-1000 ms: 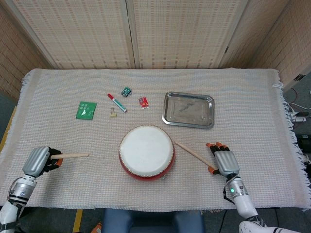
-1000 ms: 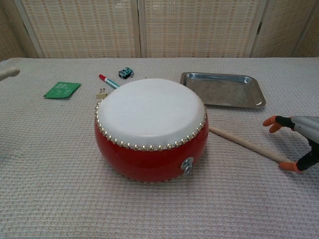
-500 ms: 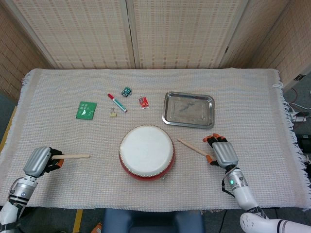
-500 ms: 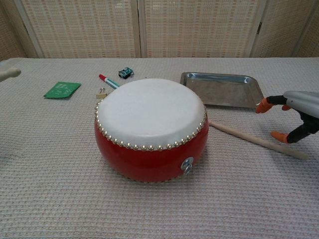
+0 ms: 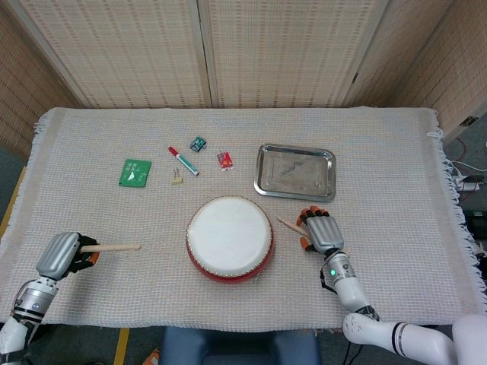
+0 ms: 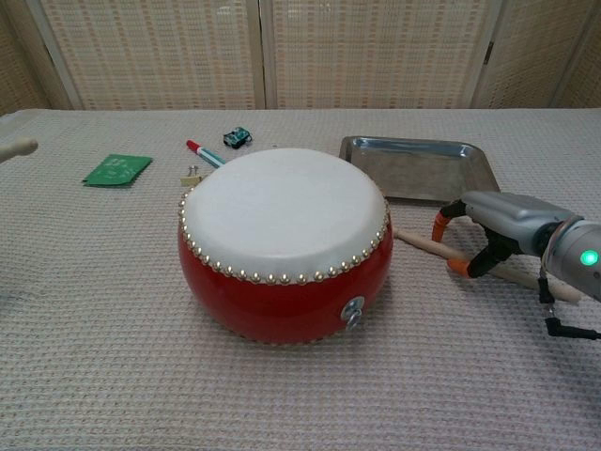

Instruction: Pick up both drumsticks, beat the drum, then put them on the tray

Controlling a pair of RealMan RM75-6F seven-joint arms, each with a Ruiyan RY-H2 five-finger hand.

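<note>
The red drum [image 5: 230, 238] with its white skin [image 6: 284, 205] stands at the table's front centre. My left hand [image 5: 61, 255] grips one drumstick [image 5: 111, 246], which points right toward the drum; only its tip [image 6: 19, 147] shows in the chest view. The other drumstick [image 6: 420, 245] lies flat on the cloth right of the drum. My right hand [image 6: 502, 225] arches over the middle of that stick, its orange fingertips [image 6: 458, 268] spread apart on either side of it. The steel tray [image 5: 295, 188] lies behind that hand.
A green card [image 5: 135, 171], a red-capped marker [image 5: 183, 161], a clip [image 5: 177, 177], a small teal piece [image 5: 198, 143] and a small red piece [image 5: 224, 159] lie behind the drum on the left. Screens stand behind the table.
My right hand has slid left along the lying drumstick, from its far end toward the drum. The left hand has kept its hold, with its stick tip a little lower.
</note>
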